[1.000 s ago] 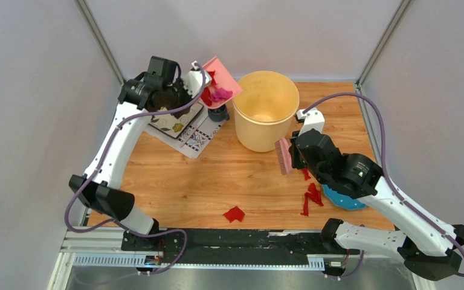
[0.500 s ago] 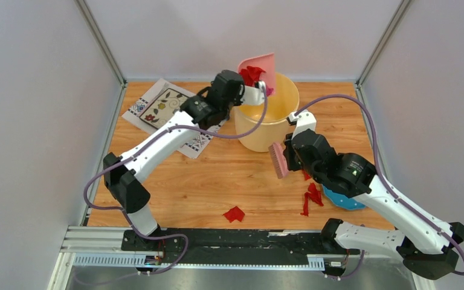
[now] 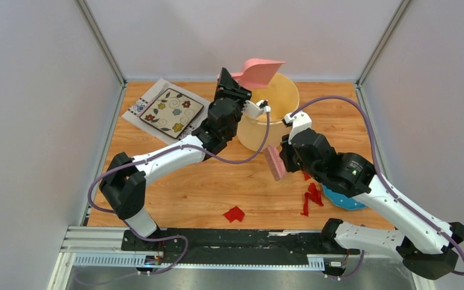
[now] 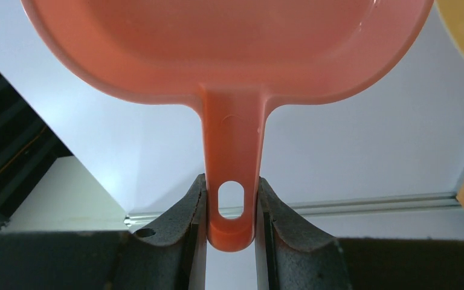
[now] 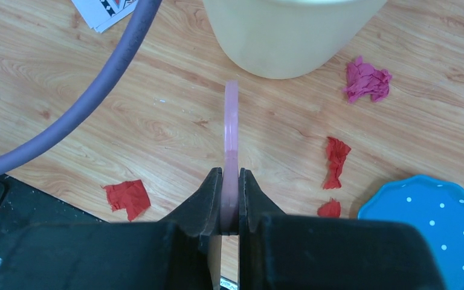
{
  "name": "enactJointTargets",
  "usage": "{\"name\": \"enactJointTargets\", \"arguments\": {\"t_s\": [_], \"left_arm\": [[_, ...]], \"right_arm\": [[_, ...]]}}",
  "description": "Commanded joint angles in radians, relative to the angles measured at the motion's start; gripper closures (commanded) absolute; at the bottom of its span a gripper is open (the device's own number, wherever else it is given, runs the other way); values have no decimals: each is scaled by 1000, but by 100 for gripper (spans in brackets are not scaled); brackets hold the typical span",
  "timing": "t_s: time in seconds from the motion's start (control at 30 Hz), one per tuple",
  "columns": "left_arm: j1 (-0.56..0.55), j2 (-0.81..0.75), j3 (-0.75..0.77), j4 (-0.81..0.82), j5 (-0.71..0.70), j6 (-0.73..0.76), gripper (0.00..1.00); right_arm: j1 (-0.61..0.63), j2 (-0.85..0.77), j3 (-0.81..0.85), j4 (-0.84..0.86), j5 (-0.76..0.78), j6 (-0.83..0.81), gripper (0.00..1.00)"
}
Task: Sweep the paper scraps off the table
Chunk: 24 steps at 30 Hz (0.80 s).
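1. Left gripper [image 4: 231, 202]: jaws closed on the handle of the pink dustpan [image 4: 229, 54], which is raised over the cream bucket [image 3: 281, 98].
2. Right gripper [image 5: 230, 184]: jaws pinched tight on the pink brush [image 5: 231, 121], beside the bucket.
3. Paper scraps [image 5: 127, 198]: red and magenta bits on the table [image 5: 157, 127], some near the blue dotted plate [image 5: 441, 223].

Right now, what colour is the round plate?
The round plate is blue with white dots, clearest in the right wrist view.
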Motion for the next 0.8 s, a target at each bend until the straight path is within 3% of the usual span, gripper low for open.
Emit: {"name": "enactJointTargets", "arguments": {"t_s": [0.0, 0.1, 0.13, 0.17, 0.2, 0.23, 0.27, 0.33, 0.47, 0.5, 0.6, 0.77], "left_arm": [[-7, -83, -15, 248, -8, 130, 100], [-3, -135, 55, 41, -49, -67, 100], [9, -146, 89, -155, -62, -145, 100], [23, -157, 129, -277, -59, -344, 100], [40, -176, 213, -395, -44, -452, 100], [90, -189, 248, -618, 20, -558, 100], [123, -203, 274, -707, 64, -737, 100], [224, -253, 289, -882, 183, -915, 100], [365, -377, 105, -922, 300, -1014, 100], [385, -432, -8, -897, 300, -1013, 100], [463, -488, -128, -907, 317, -1057, 100], [600, -539, -218, -999, 466, -1153, 100]], "right_arm": [[-1, -2, 45, 50, -63, -59, 100], [0, -2, 47, 66, -191, -105, 100], [-1, 2, 48, 70, -234, -119, 100], [0, 7, 47, 84, -283, -129, 100], [12, 13, 47, 92, -402, -152, 100], [28, 30, 40, 102, -485, -166, 100], [52, 39, 33, 127, -542, -182, 100], [158, 82, 1, 155, -679, -256, 100], [210, 234, 2, 152, -819, -318, 100], [212, 269, 13, 152, -805, -320, 100], [207, 389, 69, 156, -772, -324, 100], [149, 489, 79, 191, -669, -274, 100]]}}
